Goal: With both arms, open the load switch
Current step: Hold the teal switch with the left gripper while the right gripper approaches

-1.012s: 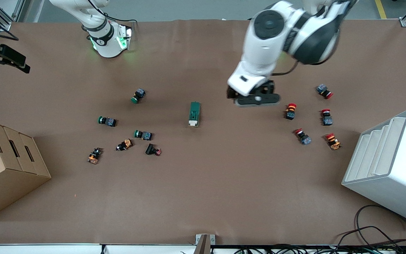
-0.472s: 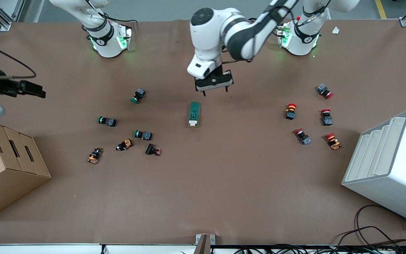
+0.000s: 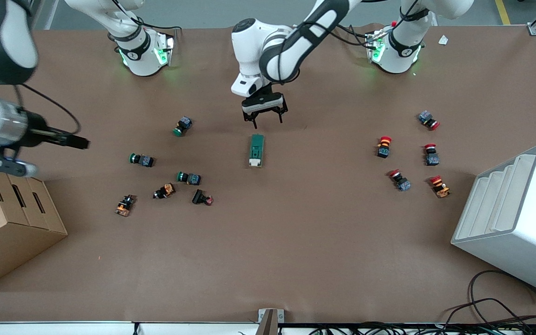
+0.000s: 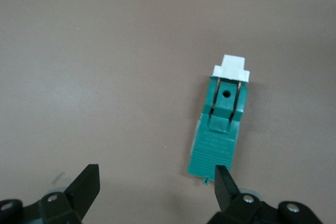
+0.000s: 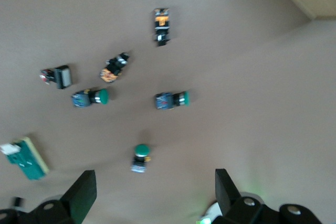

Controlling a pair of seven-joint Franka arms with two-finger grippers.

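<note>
We log the load switch (image 3: 257, 150) lying flat mid-tabletop (image 3: 296, 242), white end toward the front camera. The left tool (image 3: 266, 122) hangs over the bare tabletop just beside the switch's green end, on the base side, fingers spread. The left wrist view (image 4: 220, 124) adds what the front view lacks: a small hole and two slots on the switch's top face, with one fingertip (image 4: 222, 179) by its green end, not touching.

The right tool (image 3: 75, 141) is over the tabletop at the right arm's end, above the cardboard box (image 3: 7, 218); in the front view it is motion-smeared, but the right wrist view shows its fingers (image 5: 84, 192) spread, nothing between them. That view also takes in the switch (image 5: 25, 158) at an edge.

Count: one switch. Push buttons: six (image 3: 189, 177) toward the right arm's end (three green-capped), five (image 3: 383, 146) toward the left arm's end, all red-capped. One white tiered rack (image 3: 514, 218) at the left arm's end. Nothing lies between the left tool and the switch.
</note>
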